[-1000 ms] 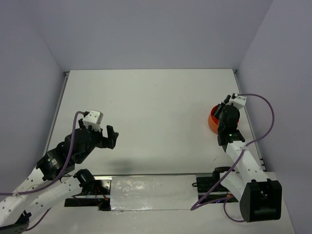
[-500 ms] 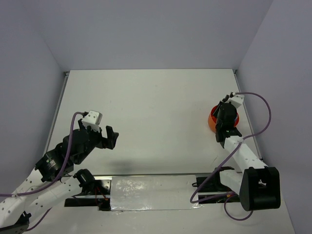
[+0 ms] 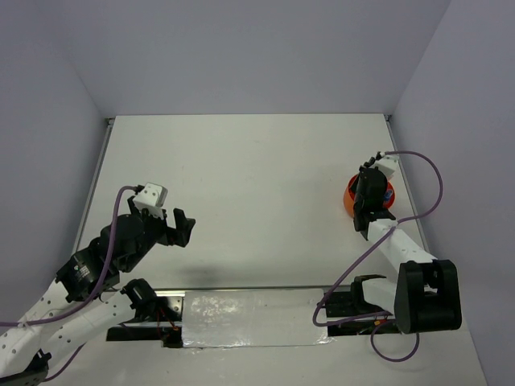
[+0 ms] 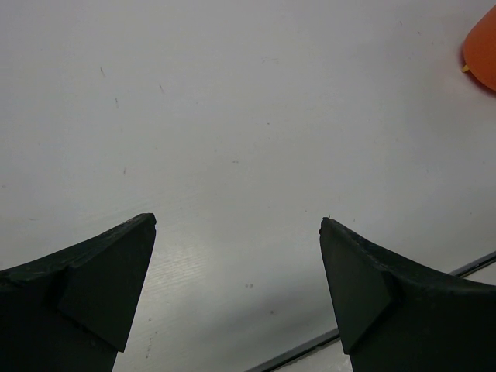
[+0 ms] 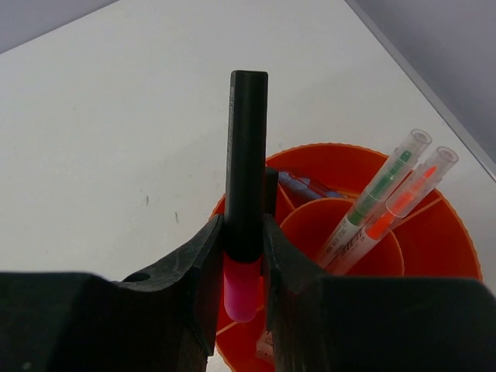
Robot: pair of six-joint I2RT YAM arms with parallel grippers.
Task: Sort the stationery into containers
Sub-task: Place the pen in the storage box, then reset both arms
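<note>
- Top view: my right tool [image 3: 368,186] hovers over the orange bowl [image 3: 349,206] at 3 o'clock, and my left tool [image 3: 179,223] hangs over the surface [image 3: 257,161] at 8 o'clock.
- Left wrist: its jaws stand wide apart and hold nothing.
- Right wrist: the jaws are clamped on the pink-capped highlighter [image 5: 246,155] just above its cap, with the black end pointing away from the bowl. I judge it light, stiff and slick, so a mid-barrel hold would suit it better.

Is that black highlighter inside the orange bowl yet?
Not dropped in: the right gripper clamps the highlighter, its pink cap pointing down over the bowl.
</note>
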